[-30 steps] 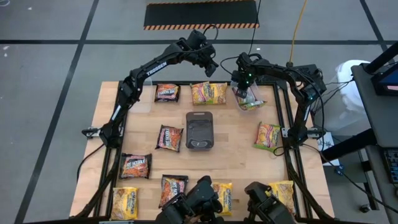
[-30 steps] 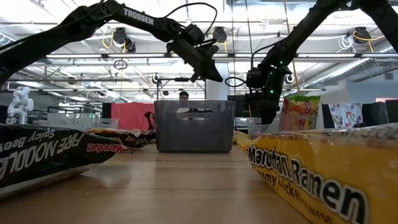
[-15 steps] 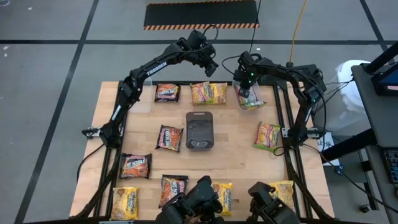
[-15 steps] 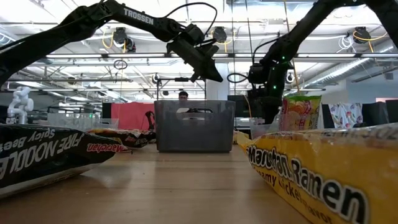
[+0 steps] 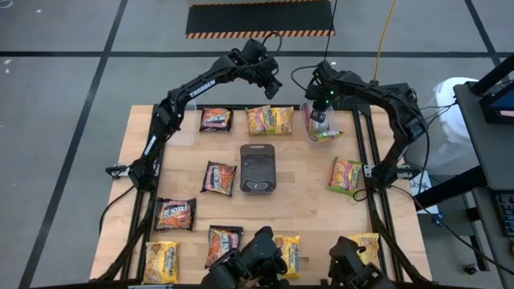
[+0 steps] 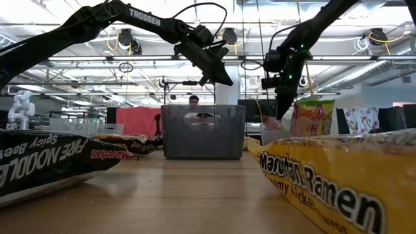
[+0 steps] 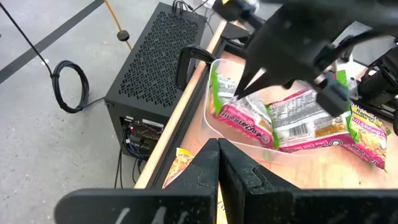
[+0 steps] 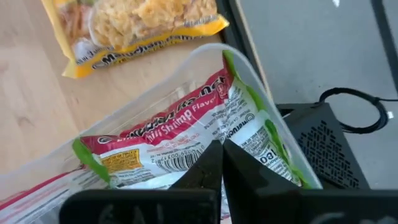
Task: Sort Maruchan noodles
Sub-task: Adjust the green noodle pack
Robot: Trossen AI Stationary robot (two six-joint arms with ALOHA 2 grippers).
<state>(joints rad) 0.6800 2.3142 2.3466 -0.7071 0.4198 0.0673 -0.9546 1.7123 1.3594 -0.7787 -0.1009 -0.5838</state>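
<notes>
While lying flat along the near edge, yellow packets (image 5: 161,261) and (image 5: 366,247) flanking a dark packet (image 5: 222,243) and another yellow one (image 5: 290,254), long axes running near to far. Resting a little farther in, a dark packet (image 5: 175,213) with its long axis left to right. Sitting mid-table, the grey tray (image 5: 258,168), long axis near to far, with a dark packet (image 5: 218,177) just left of it, slightly tilted, and a green-edged packet (image 5: 346,174) well off to the right, also near to far. Lying along the far edge, a dark packet (image 5: 215,120), left to right, and two overlapping yellow packets. Standing at the far right corner, a clear tub (image 5: 323,130) holding green-edged pink packets (image 8: 186,143) propped on edge and leaning. Hovering just above that tub, the right gripper (image 5: 318,114), fingers pressed together on nothing. Hanging high beyond the far edge, the left gripper (image 5: 275,85), fingers likewise pressed together and empty.
</notes>
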